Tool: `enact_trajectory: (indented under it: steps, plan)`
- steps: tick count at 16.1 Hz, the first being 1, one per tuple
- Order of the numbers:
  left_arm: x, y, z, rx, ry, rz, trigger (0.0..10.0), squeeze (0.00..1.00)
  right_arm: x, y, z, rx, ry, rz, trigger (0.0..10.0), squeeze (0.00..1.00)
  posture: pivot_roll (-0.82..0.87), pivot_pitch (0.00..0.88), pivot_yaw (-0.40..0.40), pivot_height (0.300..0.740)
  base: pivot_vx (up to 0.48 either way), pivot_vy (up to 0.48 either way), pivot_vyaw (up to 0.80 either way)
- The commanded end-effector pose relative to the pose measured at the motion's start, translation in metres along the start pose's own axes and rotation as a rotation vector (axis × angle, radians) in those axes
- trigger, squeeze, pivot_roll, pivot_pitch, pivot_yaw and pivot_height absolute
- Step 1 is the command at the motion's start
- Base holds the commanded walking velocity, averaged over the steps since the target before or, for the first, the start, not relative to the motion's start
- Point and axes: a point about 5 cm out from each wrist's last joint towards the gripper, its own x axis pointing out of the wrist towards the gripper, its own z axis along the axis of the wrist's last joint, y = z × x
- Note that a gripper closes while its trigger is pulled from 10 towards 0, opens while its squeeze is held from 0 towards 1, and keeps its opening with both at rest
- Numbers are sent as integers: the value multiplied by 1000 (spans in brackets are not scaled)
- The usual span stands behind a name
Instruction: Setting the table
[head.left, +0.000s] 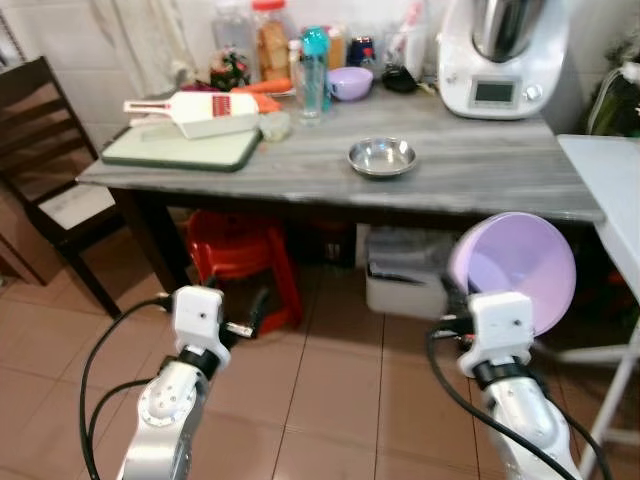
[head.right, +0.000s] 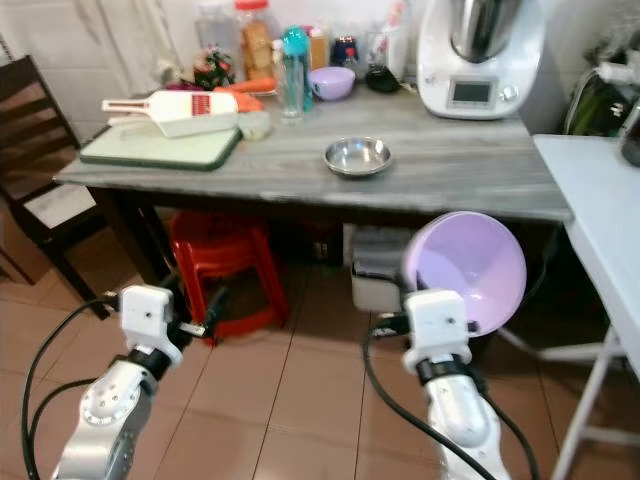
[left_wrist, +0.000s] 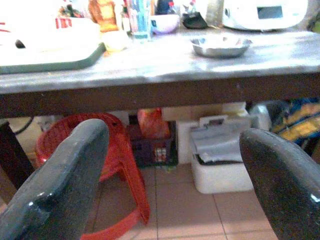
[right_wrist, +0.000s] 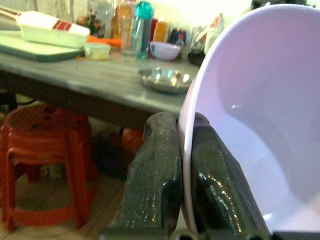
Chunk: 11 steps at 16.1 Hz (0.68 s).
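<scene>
Right gripper (head.left: 470, 310) at lower right, pinched on the rim of a lilac bowl (head.left: 520, 265) held tilted in front of the counter (head.left: 470, 175) edge, presumably for setting beside the steel bowl (head.left: 382, 156); left gripper (head.left: 245, 320) spread, empty.

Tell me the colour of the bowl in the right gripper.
Pale purple bowl, clearest in the right eye view.

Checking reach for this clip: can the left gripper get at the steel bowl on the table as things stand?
Probably not yet: the left gripper hangs open in front of the table edge, short of the steel bowl.
</scene>
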Motion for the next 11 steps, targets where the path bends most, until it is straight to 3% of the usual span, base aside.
enact_trajectory:
  steps: [1,11]
  plan:
    - [-2,11,1,18,6,23,10000,0,3,7,7,14,-33,18,10000,0,-27,0,50,740,311,0,0]
    - [3,8,5,6,-17,14,10000,0,6,7,8,3,-40,17,10000,0,-31,0,49,740,316,0,0]
